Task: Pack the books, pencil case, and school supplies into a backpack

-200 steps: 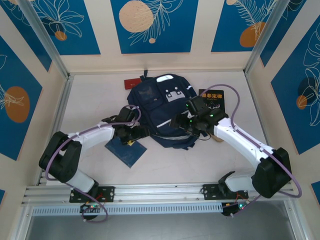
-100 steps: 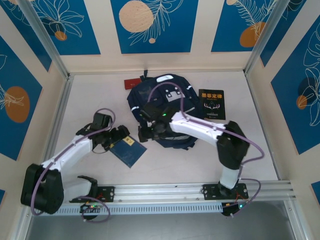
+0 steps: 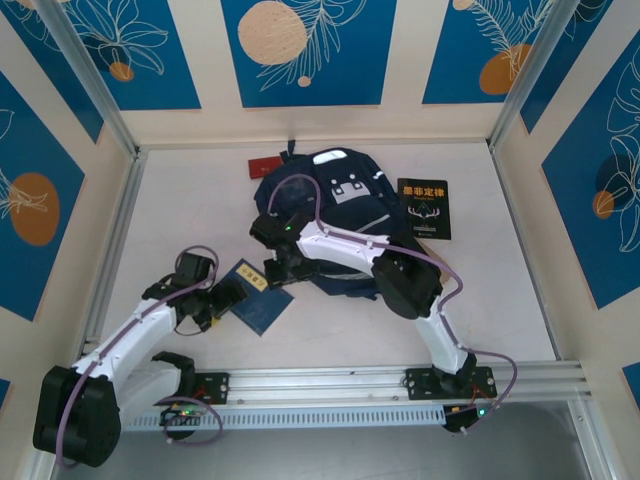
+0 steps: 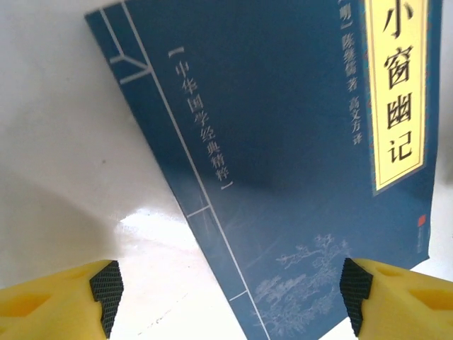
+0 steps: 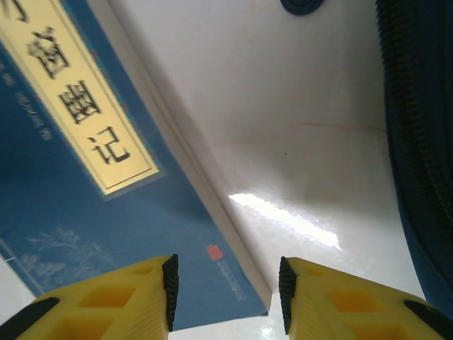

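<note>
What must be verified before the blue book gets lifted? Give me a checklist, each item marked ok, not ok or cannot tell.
1. Left gripper open, aimed at the blue book: ok.
2. Right gripper open over the book's edge: ok.
3. Book gripped: not ok; it lies on the table, neither gripper shut on it.
4. Backpack open to receive it: cannot tell.
5. Black book clear of both arms: ok.

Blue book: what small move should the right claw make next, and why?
Probably lower the right claw a little and close it on the edge of the blue book. In the right wrist view its jaws stand apart with that edge lined up between them, and the book lies flat on the table, beside the backpack.
</note>
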Robot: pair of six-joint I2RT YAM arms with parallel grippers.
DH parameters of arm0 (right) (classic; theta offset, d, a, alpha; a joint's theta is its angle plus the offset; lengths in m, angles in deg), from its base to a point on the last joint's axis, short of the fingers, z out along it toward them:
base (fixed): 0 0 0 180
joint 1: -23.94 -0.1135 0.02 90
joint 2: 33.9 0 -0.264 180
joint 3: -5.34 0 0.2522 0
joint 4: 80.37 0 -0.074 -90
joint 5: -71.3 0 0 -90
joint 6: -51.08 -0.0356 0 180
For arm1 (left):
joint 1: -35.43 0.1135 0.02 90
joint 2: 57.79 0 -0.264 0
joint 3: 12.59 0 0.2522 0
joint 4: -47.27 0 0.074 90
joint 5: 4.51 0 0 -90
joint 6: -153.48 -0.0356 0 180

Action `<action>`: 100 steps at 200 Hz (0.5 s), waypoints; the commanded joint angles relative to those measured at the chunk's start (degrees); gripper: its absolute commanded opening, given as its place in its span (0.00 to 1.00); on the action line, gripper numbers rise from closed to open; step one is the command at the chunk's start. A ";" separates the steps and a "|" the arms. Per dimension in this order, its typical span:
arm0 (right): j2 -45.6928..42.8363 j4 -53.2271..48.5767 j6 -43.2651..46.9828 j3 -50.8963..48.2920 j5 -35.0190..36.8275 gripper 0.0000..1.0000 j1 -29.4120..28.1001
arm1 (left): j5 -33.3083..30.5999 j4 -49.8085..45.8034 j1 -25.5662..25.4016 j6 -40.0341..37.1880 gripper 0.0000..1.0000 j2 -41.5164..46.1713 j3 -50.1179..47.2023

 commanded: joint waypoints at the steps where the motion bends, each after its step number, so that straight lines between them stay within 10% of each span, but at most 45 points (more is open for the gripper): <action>1: 1.85 -2.94 1.30 1.25 -2.74 0.44 0.96 | 3.00 1.70 0.46 0.88 0.80 0.19 -0.92; 100: 4.89 -2.63 1.25 -1.25 -5.02 0.34 1.57 | 6.93 9.26 0.42 2.17 0.70 -5.29 -3.17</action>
